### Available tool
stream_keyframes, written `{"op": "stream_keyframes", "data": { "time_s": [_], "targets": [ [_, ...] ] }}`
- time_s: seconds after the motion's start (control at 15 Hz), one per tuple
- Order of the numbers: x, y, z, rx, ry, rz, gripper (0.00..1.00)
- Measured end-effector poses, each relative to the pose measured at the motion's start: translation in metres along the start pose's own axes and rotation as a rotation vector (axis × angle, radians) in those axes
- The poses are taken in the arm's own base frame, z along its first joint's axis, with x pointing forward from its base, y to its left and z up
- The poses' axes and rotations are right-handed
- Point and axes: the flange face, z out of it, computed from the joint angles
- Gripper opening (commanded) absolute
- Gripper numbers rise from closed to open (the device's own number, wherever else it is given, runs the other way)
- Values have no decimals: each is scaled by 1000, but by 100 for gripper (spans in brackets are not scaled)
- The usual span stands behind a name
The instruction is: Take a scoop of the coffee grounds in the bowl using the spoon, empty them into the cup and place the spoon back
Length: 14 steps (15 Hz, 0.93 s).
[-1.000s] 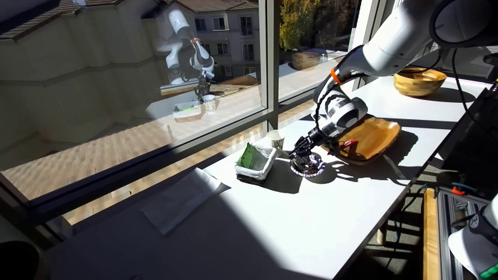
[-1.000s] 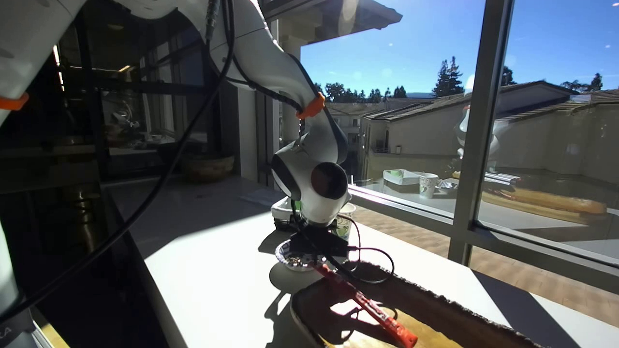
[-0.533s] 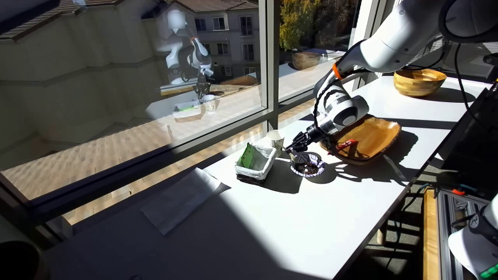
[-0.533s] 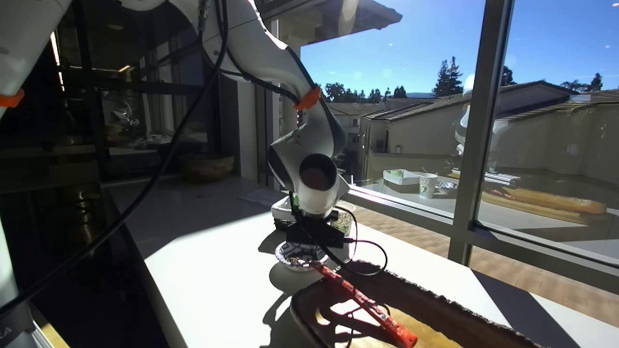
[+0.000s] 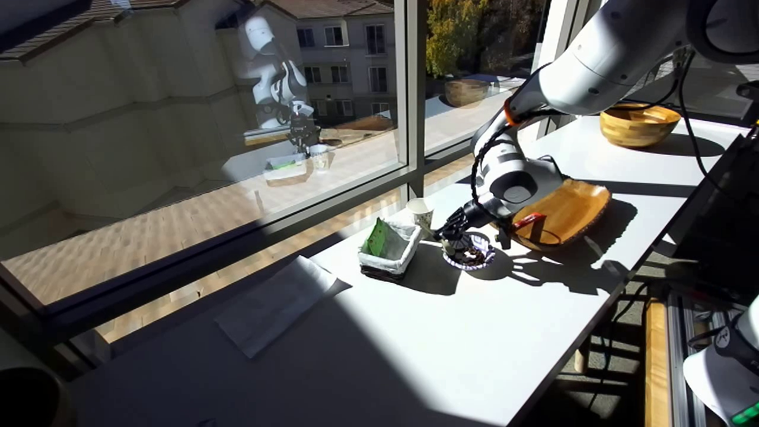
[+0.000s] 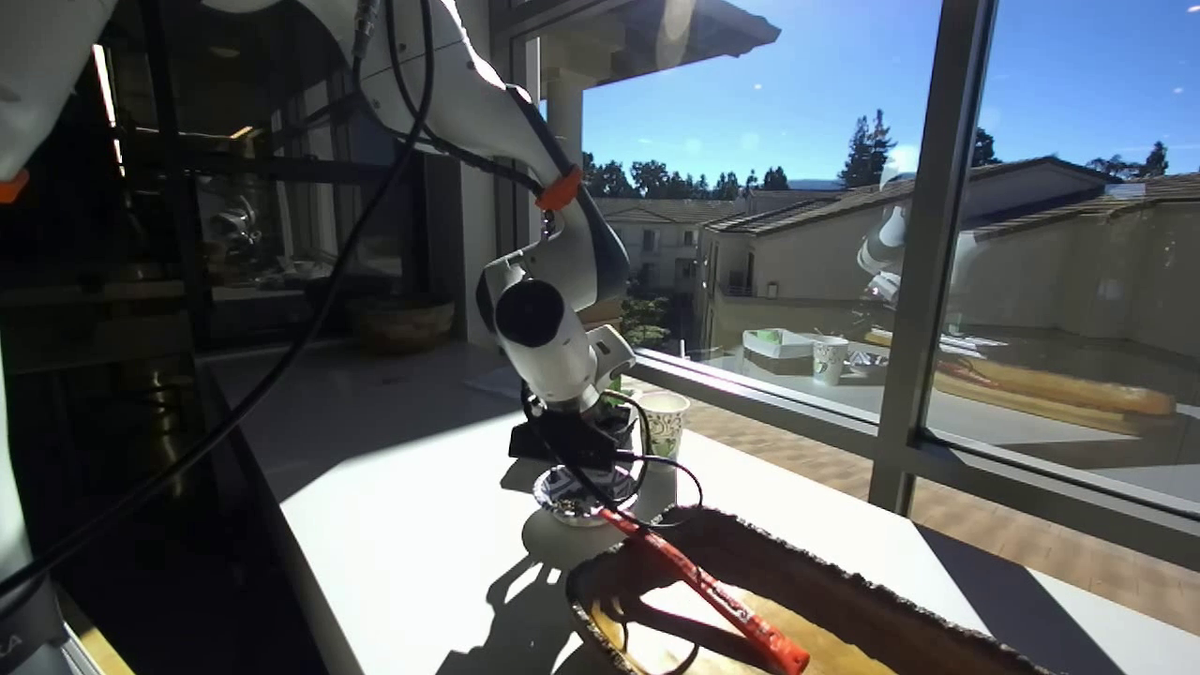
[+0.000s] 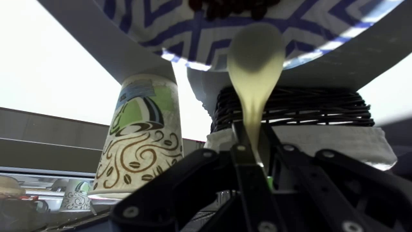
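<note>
By the pincer (image 7: pixel 253 130), the spoon (image 7: pixel 256 66) is pinched at its handle, its head seen across the rim of the bowl (image 7: pixel 180 30); contact cannot be told. Coffee grounds (image 7: pixel 225 8) are held inside. Nearby, the cup (image 7: pixel 141 135) and a basket (image 7: pixel 296 108) are set on the desk (image 5: pixel 415 338).

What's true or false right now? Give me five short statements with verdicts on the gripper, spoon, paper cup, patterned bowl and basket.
1. The gripper is closed on the pale spoon. True.
2. The printed paper cup stands upright. True.
3. The spoon's head is inside the paper cup. False: the wrist view shows it against the purple-and-white bowl, apart from the cup.
4. The bowl is bare inside. False: dark coffee grounds lie in it.
5. The wicker basket has a pale liner. True.
</note>
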Motion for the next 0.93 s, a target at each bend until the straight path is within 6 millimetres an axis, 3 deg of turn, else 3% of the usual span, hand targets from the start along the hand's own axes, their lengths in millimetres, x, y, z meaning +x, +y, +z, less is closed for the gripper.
{"op": "stream_keyframes", "data": {
  "time_s": [0.2, 0.33, 0.4, 0.93],
  "targets": [
    [5, -17, -5, -41, -11, 1, 14],
    [5, -16, -7, -46, -10, 1, 14],
    [5, -15, -8, -49, -11, 2, 3],
    [-2, -12, 2, -7, 46, 14, 3]
  ]
}}
